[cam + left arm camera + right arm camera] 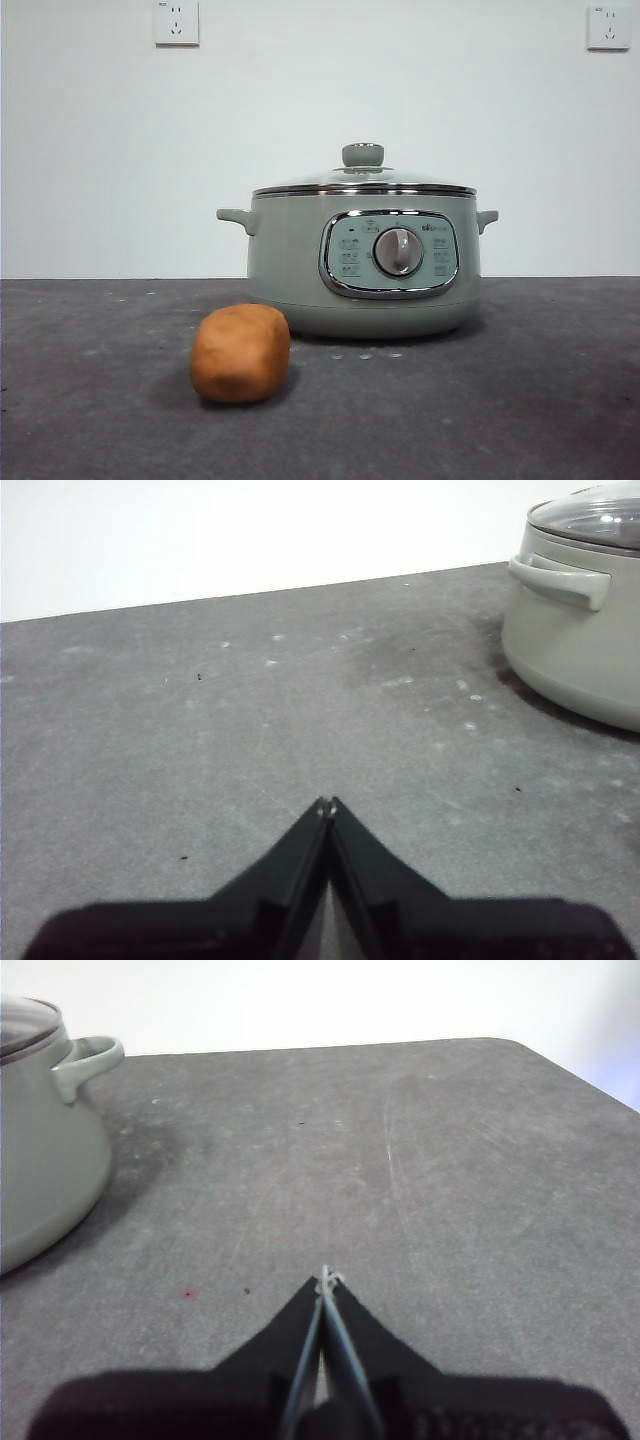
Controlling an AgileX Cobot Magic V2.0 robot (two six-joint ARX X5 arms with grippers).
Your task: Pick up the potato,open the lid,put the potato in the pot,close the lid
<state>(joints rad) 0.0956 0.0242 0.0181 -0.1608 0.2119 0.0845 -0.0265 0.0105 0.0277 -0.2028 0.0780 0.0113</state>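
The potato [241, 352], an orange-brown blocky lump, lies on the dark table in front of the pot's left side. The sage-green pot [362, 255] stands mid-table with its glass lid [363, 180] on, green knob up. The pot also shows in the left wrist view [580, 630] and in the right wrist view [45, 1150]. My left gripper [327, 802] is shut and empty above bare table, apart from the pot. My right gripper [326, 1278] is shut and empty on the pot's other side. The potato is out of both wrist views. Neither arm shows in the front view.
The dark grey table [520, 400] runs to a white wall with two sockets [176, 22]. In the right wrist view the table's far corner [520, 1045] is rounded.
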